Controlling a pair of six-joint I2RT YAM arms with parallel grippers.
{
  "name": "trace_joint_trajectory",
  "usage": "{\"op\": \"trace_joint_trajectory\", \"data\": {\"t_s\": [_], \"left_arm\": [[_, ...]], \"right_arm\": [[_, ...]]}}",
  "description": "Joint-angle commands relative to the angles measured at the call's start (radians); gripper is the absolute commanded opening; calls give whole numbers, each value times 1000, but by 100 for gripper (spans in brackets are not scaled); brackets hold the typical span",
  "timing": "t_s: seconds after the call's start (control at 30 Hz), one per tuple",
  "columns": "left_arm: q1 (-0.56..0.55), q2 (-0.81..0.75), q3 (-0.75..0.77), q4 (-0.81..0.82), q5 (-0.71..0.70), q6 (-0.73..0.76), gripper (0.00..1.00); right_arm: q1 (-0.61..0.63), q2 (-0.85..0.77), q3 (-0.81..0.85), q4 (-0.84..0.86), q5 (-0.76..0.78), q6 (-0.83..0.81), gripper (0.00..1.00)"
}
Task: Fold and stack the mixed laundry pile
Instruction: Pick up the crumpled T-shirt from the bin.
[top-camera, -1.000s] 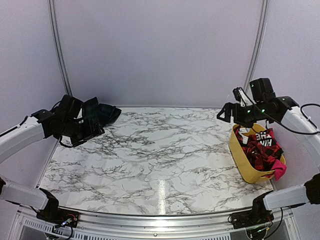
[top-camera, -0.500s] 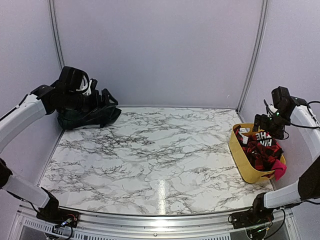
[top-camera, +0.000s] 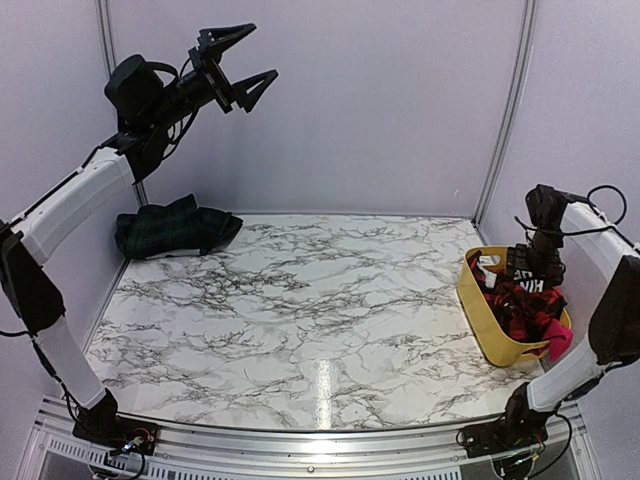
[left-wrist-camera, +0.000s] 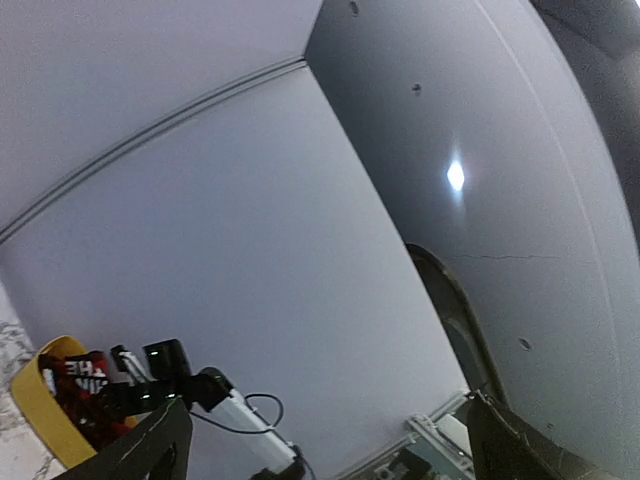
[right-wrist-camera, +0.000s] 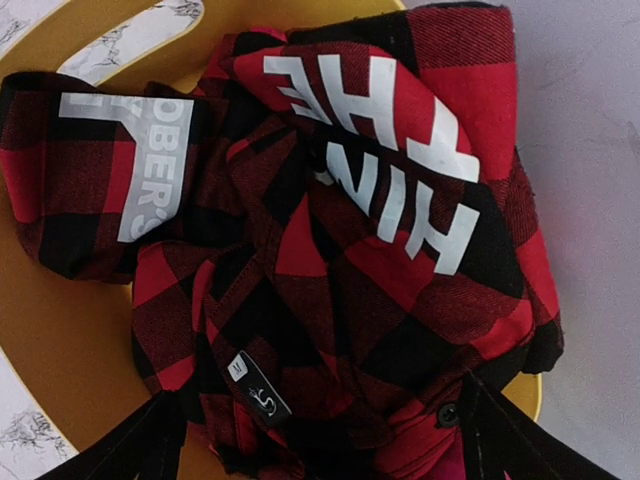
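Observation:
The laundry pile's red-and-black checked garment (top-camera: 520, 305) with white letters lies bunched in a yellow tub (top-camera: 488, 335) at the right edge, and a magenta-pink garment (top-camera: 560, 338) hangs over the tub's near corner. A dark green-black plaid garment (top-camera: 175, 228) lies folded at the back left of the table. My right gripper (top-camera: 522, 274) is above the tub. In the right wrist view it (right-wrist-camera: 325, 452) stands open, its fingers above the checked garment (right-wrist-camera: 350, 250), with a pink sliver (right-wrist-camera: 452, 468) below. My left gripper (top-camera: 265, 50) is raised high by the back wall, open and empty.
The marble table (top-camera: 320, 310) lies between the two garments' spots. Purple walls close in the back and both sides. The left wrist view looks across at the tub (left-wrist-camera: 35, 400) and the right arm (left-wrist-camera: 225, 395).
My left arm rose from the dark plaid garment, leaving it on the table, and now points up at the wall. My right gripper swung over the tub and came down to just above the checked garment.

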Motion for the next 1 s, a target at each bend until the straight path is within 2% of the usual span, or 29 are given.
{"op": "trace_joint_trajectory", "data": {"t_s": [0.0,0.23,0.33,0.4,0.6,0.63,0.77,0.87,0.9,0.97], "left_arm": [[12,61,89,511,-16,-370,99],[17,115,63,729,-160,-577,99],[6,81,28,729,-135,-579,99],[27,37,-23,698,-168,-567,99],[17,99,84,638,-245,-605,99],[8,100,81,642,-234,-582,99],[15,64,-11,639,-148,-545,99],[23,19,-87,551,-73,-453,99],[26,4,-103,497,-42,-406,99],[32,-43,-141,374,-1,-290,99]], "right_arm": [[-17,-11,37,-35,32,13,88],[-17,-24,-44,-15,27,36,84],[-17,-16,-76,-2,15,44,79],[-17,-2,-85,4,5,47,75],[-17,25,-84,11,1,48,68],[-17,28,-86,14,-2,46,64],[-17,60,-83,33,-34,37,33],[-17,82,-55,35,-37,35,4],[-17,83,-36,31,-39,36,0],[-17,73,16,26,-63,41,0]]}}
